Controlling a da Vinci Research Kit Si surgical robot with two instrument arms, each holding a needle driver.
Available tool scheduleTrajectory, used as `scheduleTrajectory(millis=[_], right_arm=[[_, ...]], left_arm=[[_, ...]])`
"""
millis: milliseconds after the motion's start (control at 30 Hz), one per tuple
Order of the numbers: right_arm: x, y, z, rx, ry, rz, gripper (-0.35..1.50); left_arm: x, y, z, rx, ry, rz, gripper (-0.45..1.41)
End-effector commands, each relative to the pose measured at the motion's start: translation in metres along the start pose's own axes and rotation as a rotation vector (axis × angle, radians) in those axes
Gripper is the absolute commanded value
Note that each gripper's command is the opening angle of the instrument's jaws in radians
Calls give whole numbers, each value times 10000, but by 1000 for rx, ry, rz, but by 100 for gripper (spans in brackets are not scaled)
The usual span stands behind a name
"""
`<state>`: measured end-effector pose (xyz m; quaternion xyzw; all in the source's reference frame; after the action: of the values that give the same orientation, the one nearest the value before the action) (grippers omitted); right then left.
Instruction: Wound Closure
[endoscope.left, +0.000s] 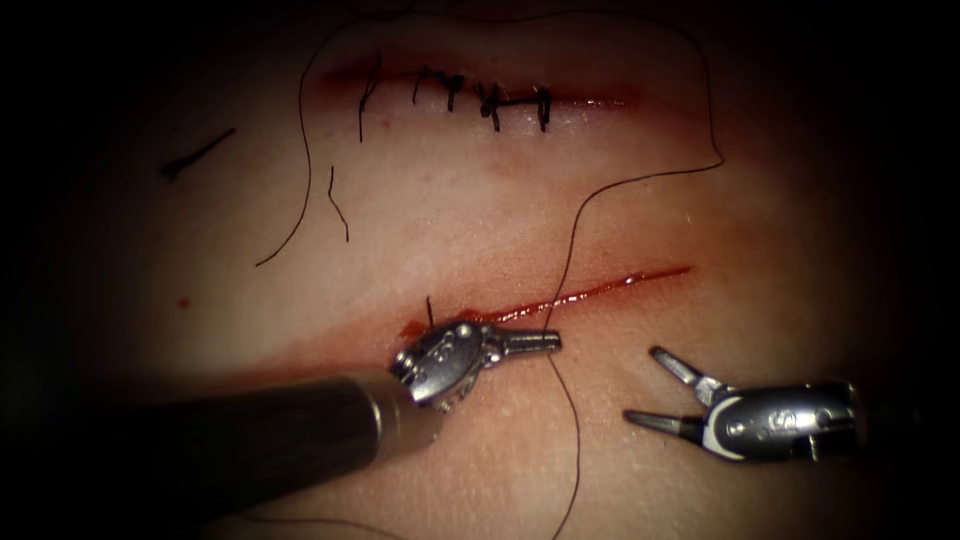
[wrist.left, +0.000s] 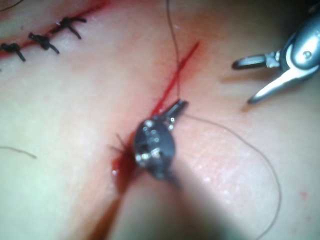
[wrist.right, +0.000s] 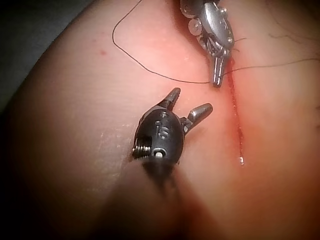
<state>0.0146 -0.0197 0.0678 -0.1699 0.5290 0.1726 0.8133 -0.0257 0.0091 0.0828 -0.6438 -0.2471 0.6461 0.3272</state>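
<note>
The pale, moist tissue (endoscope.left: 420, 220) carries an open red cut (endoscope.left: 590, 292) at centre. The left tool (endoscope.left: 545, 342), jaws closed, pinches the thin dark thread (endoscope.left: 572, 240) beside it. At lower right, the right tool (endoscope.left: 655, 388) stands wide, holding nothing. I cannot find the needle.

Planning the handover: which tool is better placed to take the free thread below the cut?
Probably right. The right tool is open, holding nothing, beside the thread. The left tool is shut on the thread at the cut.
</note>
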Motion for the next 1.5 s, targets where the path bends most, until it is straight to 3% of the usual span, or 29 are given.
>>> scheduleTrajectory(millis=[33,233,533,933,1133,1167,1233,1300,1333,1367,1500], right_arm=[[-4,-12,7,2,1,4,143],[-3,-18,17,5,8,2,143],[-10,-29,21,14,4,-8,143],[-9,-31,21,13,4,-3,143],[-8,-33,20,13,4,-3,143],[-8,-33,20,13,4,-3,143],[-8,-33,20,12,4,-3,143],[-7,-34,22,12,1,-4,143],[-7,-35,23,14,2,-4,143],[-7,-35,24,15,4,-4,143],[-4,-39,28,15,9,-4,145]], left_arm=[[6,-4,6,-1,6,10,-45],[88,-35,24,18,-12,83,-45],[187,-92,91,15,-34,142,-45],[259,-164,169,46,-52,190,-45],[270,-184,180,52,-58,202,-45],[268,-186,181,50,-73,208,-38],[265,-189,180,46,-94,190,15],[263,-190,177,48,-114,149,91],[261,-190,175,57,-122,133,109],[260,-189,172,67,-137,127,121],[255,-177,147,52,-164,123,123]])
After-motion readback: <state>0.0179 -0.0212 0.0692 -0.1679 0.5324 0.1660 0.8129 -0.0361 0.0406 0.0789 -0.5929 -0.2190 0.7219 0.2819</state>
